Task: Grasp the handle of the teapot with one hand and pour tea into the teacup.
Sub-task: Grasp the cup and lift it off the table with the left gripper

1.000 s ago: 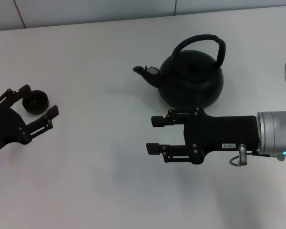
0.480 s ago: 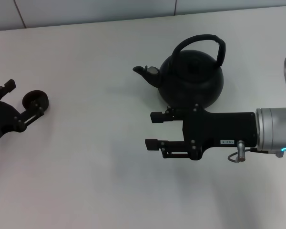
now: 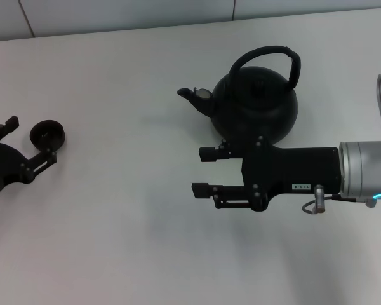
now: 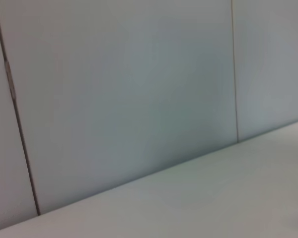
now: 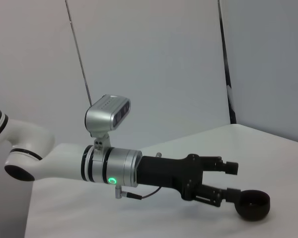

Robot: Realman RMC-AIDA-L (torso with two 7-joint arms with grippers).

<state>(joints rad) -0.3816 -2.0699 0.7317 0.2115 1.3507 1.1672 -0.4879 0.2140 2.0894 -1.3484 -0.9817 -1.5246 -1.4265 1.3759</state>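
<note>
The black teapot (image 3: 257,105) stands at the back right of the white table, its spout (image 3: 192,94) pointing left and its arched handle (image 3: 270,54) upright over the lid. My right gripper (image 3: 203,171) hovers just in front of the pot, pointing left, open and holding nothing. The small black teacup (image 3: 47,134) sits on the table at the far left. My left gripper (image 3: 30,138) is open beside it, and the cup lies just past its fingertips. The right wrist view shows that left gripper (image 5: 231,181) with the teacup (image 5: 253,206) by its lower fingertip.
The white table (image 3: 114,241) stretches bare between teacup and teapot. A grey panelled wall (image 3: 114,13) runs along the table's back edge. The left wrist view holds only the wall (image 4: 114,89) and the tabletop (image 4: 213,198).
My left gripper has drawn back to the left, so the teacup is no longer between its fingers; the cup stayed put. The right gripper crept slightly left and toward the teapot.
</note>
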